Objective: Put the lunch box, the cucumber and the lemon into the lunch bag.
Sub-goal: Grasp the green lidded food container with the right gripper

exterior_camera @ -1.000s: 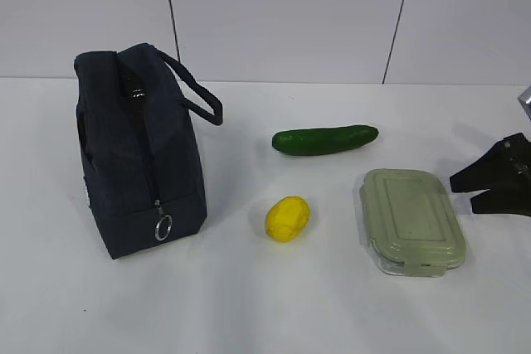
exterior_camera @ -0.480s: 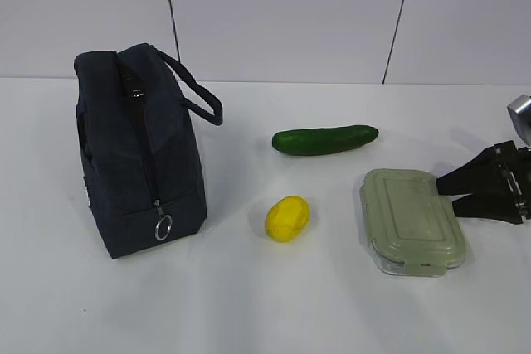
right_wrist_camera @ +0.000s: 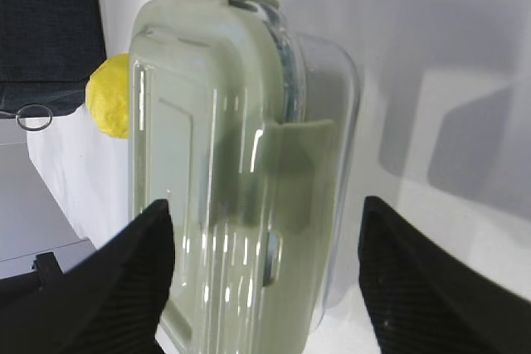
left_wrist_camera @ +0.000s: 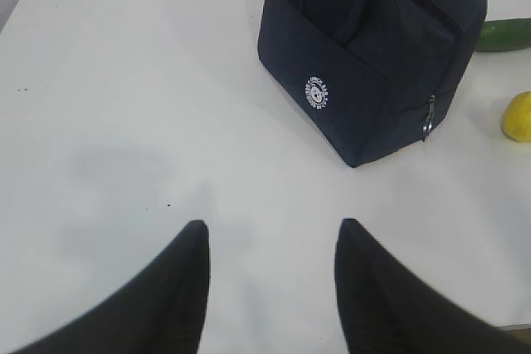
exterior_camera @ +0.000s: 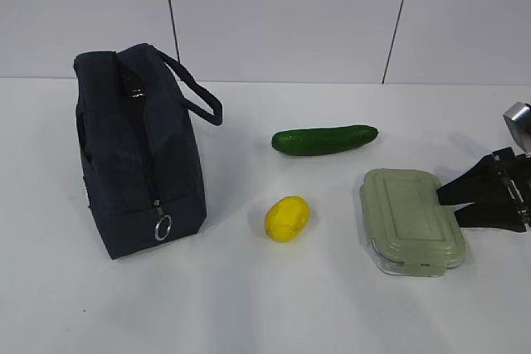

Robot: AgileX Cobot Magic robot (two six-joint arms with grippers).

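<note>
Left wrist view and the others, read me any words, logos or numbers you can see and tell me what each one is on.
Round white printed emblem on the side of the dark navy fabric lunch bag: lettering circles it, but it is too small and blurred to read.
Clear lunch box with the pale sage-green lid: no text visible.
Yellow lemon, dark green cucumber, white table: no text.
</note>
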